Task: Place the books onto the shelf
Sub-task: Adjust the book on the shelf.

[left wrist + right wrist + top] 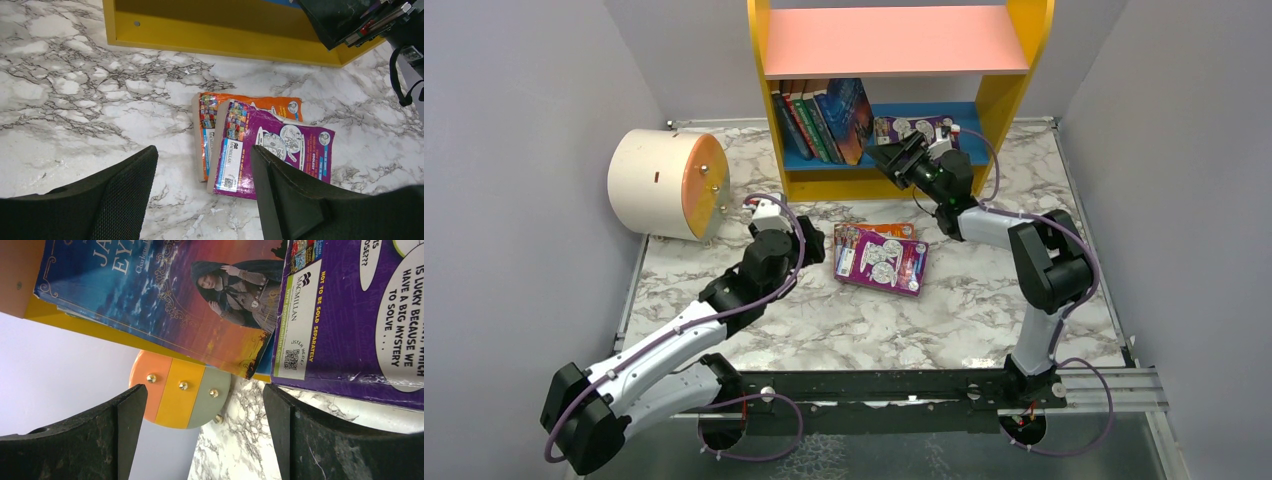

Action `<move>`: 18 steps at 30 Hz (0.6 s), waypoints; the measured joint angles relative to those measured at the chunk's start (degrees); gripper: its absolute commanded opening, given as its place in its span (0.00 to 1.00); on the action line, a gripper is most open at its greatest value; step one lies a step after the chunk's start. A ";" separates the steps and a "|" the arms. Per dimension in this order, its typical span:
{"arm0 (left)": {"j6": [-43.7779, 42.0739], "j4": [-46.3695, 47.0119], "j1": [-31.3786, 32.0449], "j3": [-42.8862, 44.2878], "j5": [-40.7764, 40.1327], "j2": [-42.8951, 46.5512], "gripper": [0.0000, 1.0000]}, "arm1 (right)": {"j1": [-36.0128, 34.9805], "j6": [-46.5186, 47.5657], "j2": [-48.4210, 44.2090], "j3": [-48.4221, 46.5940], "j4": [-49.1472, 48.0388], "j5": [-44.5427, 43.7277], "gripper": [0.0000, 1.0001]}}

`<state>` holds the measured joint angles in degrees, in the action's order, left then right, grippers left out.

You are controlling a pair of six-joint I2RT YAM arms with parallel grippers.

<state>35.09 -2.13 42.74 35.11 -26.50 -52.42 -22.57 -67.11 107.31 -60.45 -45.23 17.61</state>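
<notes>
Overhead, the shelf [1027, 90] holds a leaning row of books [819, 122] on its blue board, with a flat purple book [911, 128] beside them; only the right wrist view shows the cloaked figure on the end book [150, 295]. The right hand [891, 156] is stretched low at that board, fingers wide, holding nothing. The left hand [202, 155] hovers tilted over the bench [75, 100], open and empty, near a purple paperback [280, 150] lying partly on an orange book [260, 106].
</notes>
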 measured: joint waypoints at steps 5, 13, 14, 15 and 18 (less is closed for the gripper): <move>0.02 -0.11 -0.04 -0.02 0.00 0.96 0.62 | -0.39 0.57 0.39 -1.29 1.38 -0.55 0.84; 0.02 -0.83 -0.04 -0.02 0.00 1.27 0.71 | -0.94 1.51 0.90 -2.29 1.92 -0.83 0.84; 0.04 -1.14 -0.04 -0.02 -0.02 1.27 0.74 | -0.96 1.81 0.81 -1.97 1.97 -0.85 0.84; 0.07 -1.46 -0.04 -0.02 -0.02 1.27 0.79 | -1.03 2.01 0.22 -1.66 2.03 -0.85 0.84; 0.17 -2.43 -0.04 -0.02 -0.02 1.27 0.83 | -1.07 4.37 -5.14 2.91 4.35 -1.27 0.84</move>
<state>35.27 -4.56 42.70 35.09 -26.52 -51.16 -23.64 -62.74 102.17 -57.54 -40.88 16.34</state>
